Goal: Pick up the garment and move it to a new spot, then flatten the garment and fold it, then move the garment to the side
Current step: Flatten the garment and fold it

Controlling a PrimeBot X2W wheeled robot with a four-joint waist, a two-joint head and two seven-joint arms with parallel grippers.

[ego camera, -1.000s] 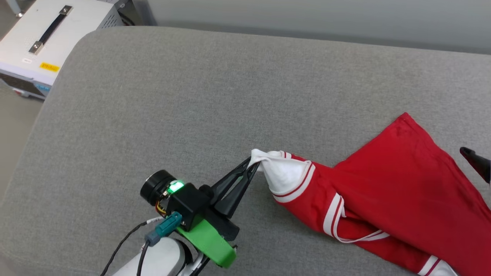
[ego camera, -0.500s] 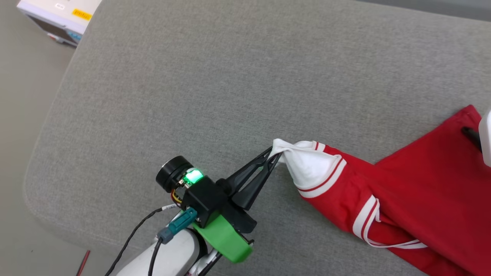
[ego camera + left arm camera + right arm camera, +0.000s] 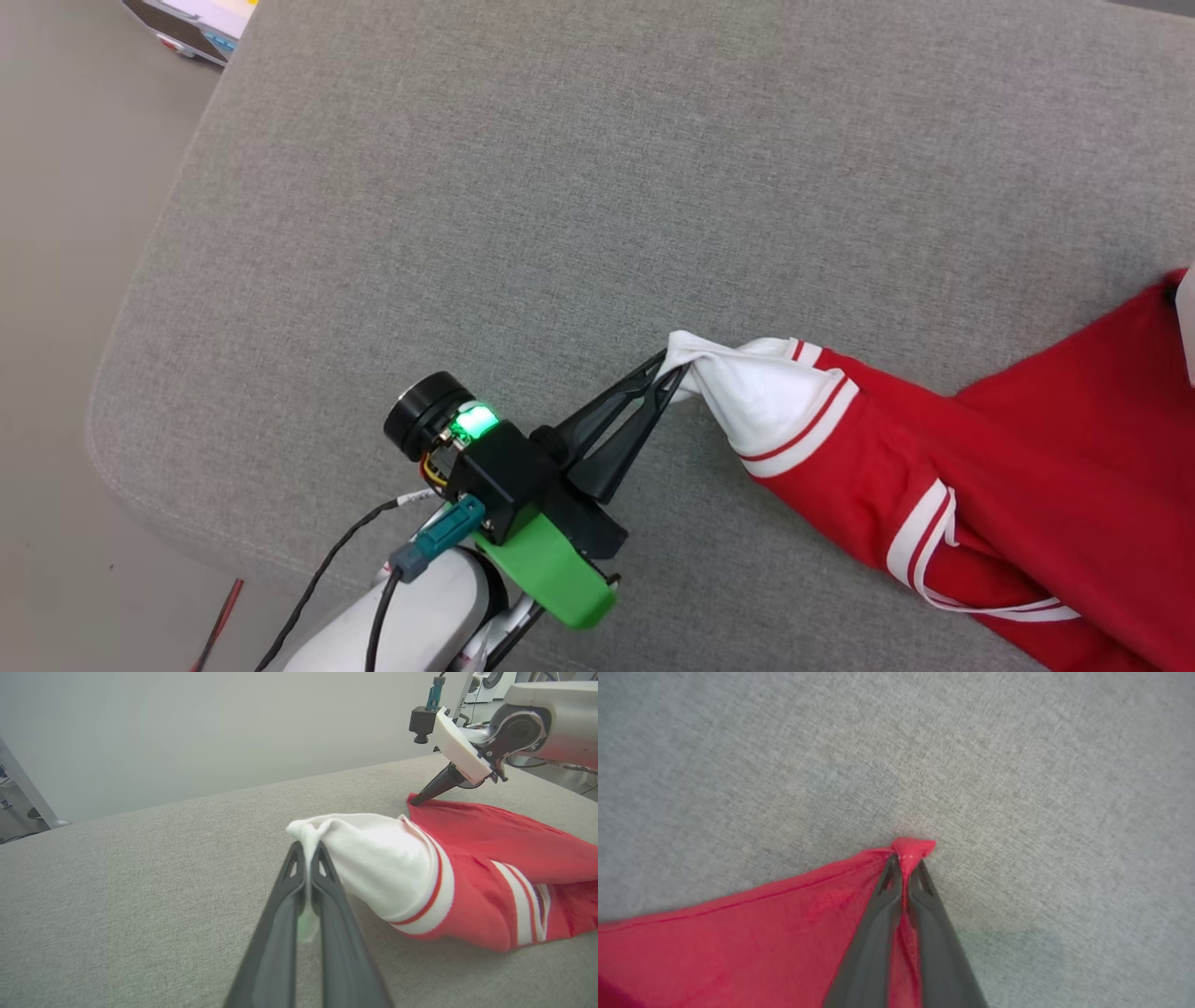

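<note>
The garment (image 3: 1036,467) is a red jersey with white striped trim, lying stretched across the grey cushion on the right of the head view. My left gripper (image 3: 670,366) is shut on the tip of its white sleeve (image 3: 761,397), holding it a little above the cushion. From the left wrist, that gripper (image 3: 308,845) pinches the bunched sleeve (image 3: 373,858). My right gripper (image 3: 906,858) is shut on a red corner of the garment (image 3: 738,942), pressed low on the cushion. The same right gripper (image 3: 415,801) stands at the garment's far corner. No lettering shows.
The grey cushion (image 3: 560,187) has a rounded left edge (image 3: 103,411) with bare floor beyond it. A white device (image 3: 191,23) sits on the floor at the top left. A thin red object (image 3: 217,623) lies on the floor at the lower left.
The head camera has swung, shifting the whole picture. My right gripper, apart from the garment a second ago, now grips its far red corner. The left gripper still holds the sleeve.
</note>
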